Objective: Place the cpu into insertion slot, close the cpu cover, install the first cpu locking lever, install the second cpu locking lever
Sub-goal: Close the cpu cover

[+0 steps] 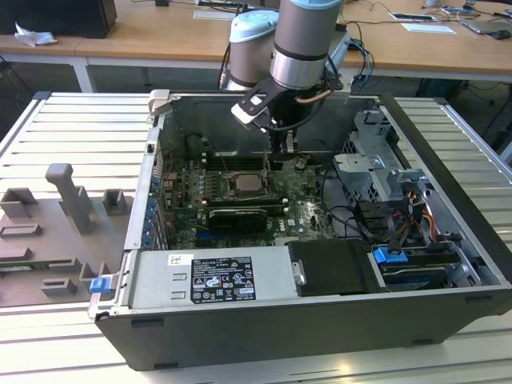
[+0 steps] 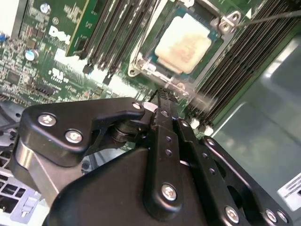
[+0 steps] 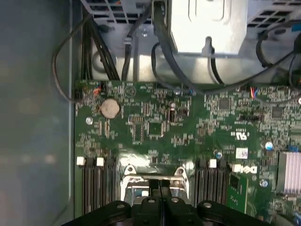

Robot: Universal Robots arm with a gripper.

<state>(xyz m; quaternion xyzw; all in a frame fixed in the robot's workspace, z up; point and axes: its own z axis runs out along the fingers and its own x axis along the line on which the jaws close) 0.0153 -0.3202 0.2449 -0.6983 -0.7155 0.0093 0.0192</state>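
The pale silver-beige cpu [image 2: 181, 44] lies flat in the insertion slot [image 1: 246, 183] on the green motherboard [image 3: 155, 127]. The silver cpu cover [image 2: 141, 60] stands raised beside it, with the chip uncovered. A thin locking lever [image 2: 273, 16] runs out from one corner of the socket. My gripper [image 2: 162, 93] is shut with nothing visibly between its fingers, and its tip sits at the socket's edge, just beside the cover. In the first wrist view the gripper [image 3: 160, 188] hangs over the socket's metal frame [image 3: 153, 178]. In the exterior view the gripper [image 1: 277, 154] stands just behind the socket.
Long black memory slots [image 2: 235, 61] flank the socket on both sides. A black expansion card [image 1: 236, 216] lies in front of it. Cables and a metal drive cage [image 1: 376, 172] fill the case at the exterior view's right. The case wall [image 1: 152, 192] rises at its left.
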